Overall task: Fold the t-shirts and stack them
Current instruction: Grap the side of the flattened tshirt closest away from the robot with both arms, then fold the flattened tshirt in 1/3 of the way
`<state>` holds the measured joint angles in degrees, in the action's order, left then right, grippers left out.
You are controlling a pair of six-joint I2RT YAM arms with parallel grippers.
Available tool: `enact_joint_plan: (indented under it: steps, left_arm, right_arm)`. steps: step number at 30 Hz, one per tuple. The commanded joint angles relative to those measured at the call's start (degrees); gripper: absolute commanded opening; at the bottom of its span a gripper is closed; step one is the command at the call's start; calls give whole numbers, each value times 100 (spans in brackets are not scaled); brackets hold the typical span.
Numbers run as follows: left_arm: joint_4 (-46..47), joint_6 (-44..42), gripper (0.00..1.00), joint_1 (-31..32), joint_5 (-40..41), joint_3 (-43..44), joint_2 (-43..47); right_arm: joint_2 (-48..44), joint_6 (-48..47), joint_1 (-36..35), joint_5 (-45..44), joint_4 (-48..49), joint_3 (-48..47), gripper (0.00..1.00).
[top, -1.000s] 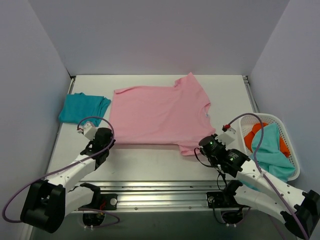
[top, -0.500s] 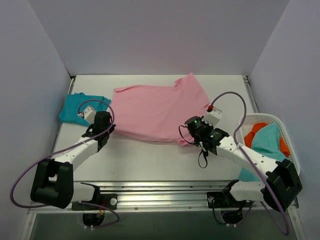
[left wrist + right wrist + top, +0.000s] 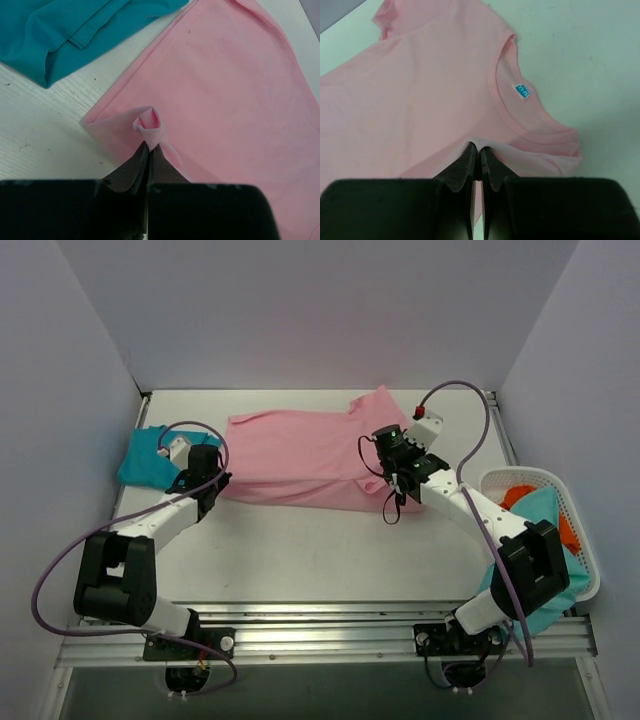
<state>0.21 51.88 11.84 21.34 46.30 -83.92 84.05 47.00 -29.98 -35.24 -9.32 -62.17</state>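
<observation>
A light pink t-shirt (image 3: 300, 455) lies across the middle of the table, its near half lifted and carried back over the far half. My left gripper (image 3: 212, 480) is shut on the shirt's left near corner, a small pinch of pink cloth (image 3: 148, 126) bunched at the fingertips. My right gripper (image 3: 392, 458) is shut on the right near edge, just short of the collar (image 3: 520, 120) with its blue label. A folded teal t-shirt (image 3: 152, 455) rests at the far left, beside the left gripper.
A white lattice basket (image 3: 580, 530) stands at the right edge with teal and orange cloth inside. Grey walls close in the table on three sides. A metal rail (image 3: 320, 625) runs along the near edge.
Both grippers have moved away from the near edge toward the back, dragging the pink shirt's near hem over itself. The shirt now shows as a narrower band.
</observation>
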Motion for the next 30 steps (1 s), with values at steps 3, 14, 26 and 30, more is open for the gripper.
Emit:
enact_joint_plan:
  steps: [3, 14, 26, 30]
  left_arm:
    - [278, -46, 2, -102, -174, 379, -282]
    - [366, 7, 2, -331, -332, 915, -1056]
    - [375, -187, 83, -858, -1211, 2162, -2611]
    - [322, -187, 96, -1042, -1439, 2646, -3050]
  right_arm:
    - [620, -446, 211, 123, 106, -716, 0]
    - [2105, -604, 466, 685, 203, -1745, 0]
    - [3626, -569, 844, 800, 44, -2923, 85]
    - [4004, -718, 1037, 633, -70, -3493, 100]
